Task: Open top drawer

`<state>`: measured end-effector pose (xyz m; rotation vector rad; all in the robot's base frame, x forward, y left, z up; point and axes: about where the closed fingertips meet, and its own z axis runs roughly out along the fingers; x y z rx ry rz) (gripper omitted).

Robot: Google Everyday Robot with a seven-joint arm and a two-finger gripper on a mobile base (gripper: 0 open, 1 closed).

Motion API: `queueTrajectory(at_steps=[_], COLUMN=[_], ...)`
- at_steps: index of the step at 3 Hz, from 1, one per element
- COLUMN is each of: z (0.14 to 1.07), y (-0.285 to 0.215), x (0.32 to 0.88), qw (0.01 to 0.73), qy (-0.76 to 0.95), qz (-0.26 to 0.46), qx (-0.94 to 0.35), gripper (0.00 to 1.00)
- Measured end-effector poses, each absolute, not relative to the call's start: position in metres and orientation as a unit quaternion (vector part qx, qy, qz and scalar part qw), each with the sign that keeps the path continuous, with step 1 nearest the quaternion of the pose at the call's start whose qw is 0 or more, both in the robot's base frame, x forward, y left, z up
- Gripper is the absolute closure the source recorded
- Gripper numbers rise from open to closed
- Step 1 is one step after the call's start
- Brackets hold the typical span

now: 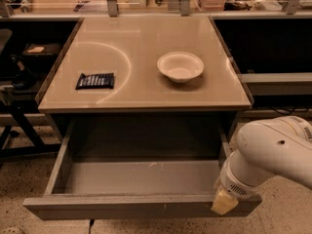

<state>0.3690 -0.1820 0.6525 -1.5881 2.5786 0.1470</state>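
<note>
The top drawer (141, 182) of the beige-topped cabinet stands pulled far out toward me. Its grey inside is bare except for a small white scuff near the middle. Its flat front edge (122, 205) runs along the bottom of the view. My white arm comes in from the right, and my gripper (224, 202) sits at the right end of the drawer front, down against its top edge. Only a yellowish tip of it shows below the wrist.
On the cabinet top (141, 38) lie a dark snack packet (95, 80) at the left and a white bowl (180, 66) right of centre. A dark chair frame (14, 106) stands at the left. A grey shelf (273, 79) and cables are at the right.
</note>
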Motion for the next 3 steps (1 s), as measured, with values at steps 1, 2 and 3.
queueTrajectory(at_steps=[1, 2, 3], z=[0.653, 0.653, 0.653], y=[-0.184, -0.186, -0.183], x=[0.362, 0.352, 0.352], qw=[0.051, 0.044, 0.044], qy=[0.853, 0.858, 0.858], qz=[0.047, 0.049, 0.049], qx=[-0.518, -0.510, -0.510], gripper=[1.00, 1.00, 1.00])
